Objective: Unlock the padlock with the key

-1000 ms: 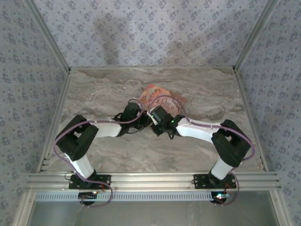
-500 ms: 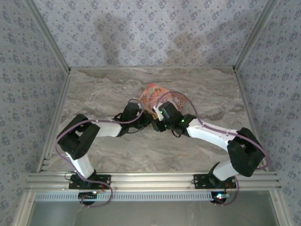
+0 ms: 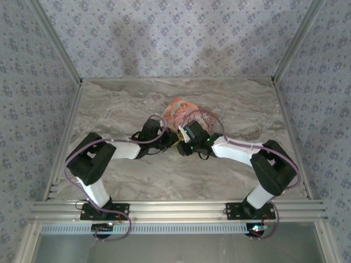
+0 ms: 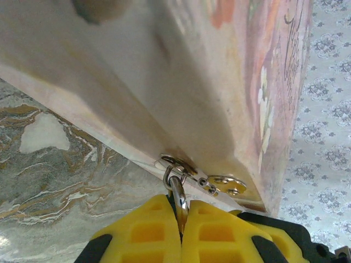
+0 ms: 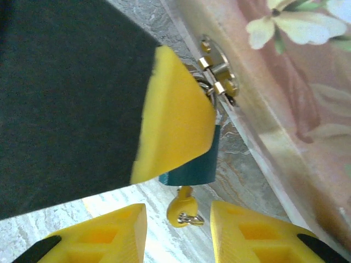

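The padlock (image 5: 193, 167) has a small blue body and hangs from the metal latch at the edge of the pink box (image 5: 296, 98). My left gripper (image 4: 181, 211) is shut on the padlock's silvery shackle (image 4: 178, 194), and its yellow pad (image 5: 175, 123) covers the upper part of the body. A yellow-headed key (image 5: 182, 211) sticks out of the bottom of the padlock. My right gripper (image 5: 178, 227) is open, with one finger on each side of the key head and a gap on both sides. In the top view, both grippers (image 3: 175, 142) meet at the box's near edge.
The box stands on the marble-patterned table (image 3: 120, 104), just beyond the two wrists. A gold latch plate (image 4: 227, 184) lies beside the ring that holds the shackle. Patterned walls and metal rails (image 3: 66, 137) enclose the table.
The right arm's elbow swung out to the right, then came back in, while its wrist stayed at the padlock. The left arm has held still.
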Motion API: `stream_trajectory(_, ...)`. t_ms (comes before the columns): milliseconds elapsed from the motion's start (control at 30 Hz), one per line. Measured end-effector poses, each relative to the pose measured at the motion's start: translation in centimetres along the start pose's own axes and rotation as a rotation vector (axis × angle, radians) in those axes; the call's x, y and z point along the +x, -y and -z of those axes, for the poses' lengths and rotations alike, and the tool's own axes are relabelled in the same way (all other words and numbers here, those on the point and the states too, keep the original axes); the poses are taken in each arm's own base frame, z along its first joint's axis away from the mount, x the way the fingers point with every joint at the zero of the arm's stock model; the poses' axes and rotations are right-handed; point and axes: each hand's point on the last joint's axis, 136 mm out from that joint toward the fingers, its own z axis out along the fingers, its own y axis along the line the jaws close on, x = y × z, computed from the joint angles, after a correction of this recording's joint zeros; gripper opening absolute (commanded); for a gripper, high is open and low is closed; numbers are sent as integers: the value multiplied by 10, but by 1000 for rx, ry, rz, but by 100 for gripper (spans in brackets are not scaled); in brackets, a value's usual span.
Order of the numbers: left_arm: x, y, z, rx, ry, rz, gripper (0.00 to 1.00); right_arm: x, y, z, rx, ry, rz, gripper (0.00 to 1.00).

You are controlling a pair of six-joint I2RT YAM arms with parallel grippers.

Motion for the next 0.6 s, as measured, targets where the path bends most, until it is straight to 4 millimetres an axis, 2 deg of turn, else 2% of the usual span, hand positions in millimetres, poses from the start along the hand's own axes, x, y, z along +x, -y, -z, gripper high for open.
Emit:
stream_trajectory(233,0,1,0,6,-3,2,0,-9,-2,0,-14,10,-10,35)
stream_trajectory(467,-3,1,1,9,2,4,0,-10,-2,-5,-9,-9,-11,35)
stream_trajectory(600,-3,1,2,10,2,4,0,-9,-2,-5,-7,-14,-15,22)
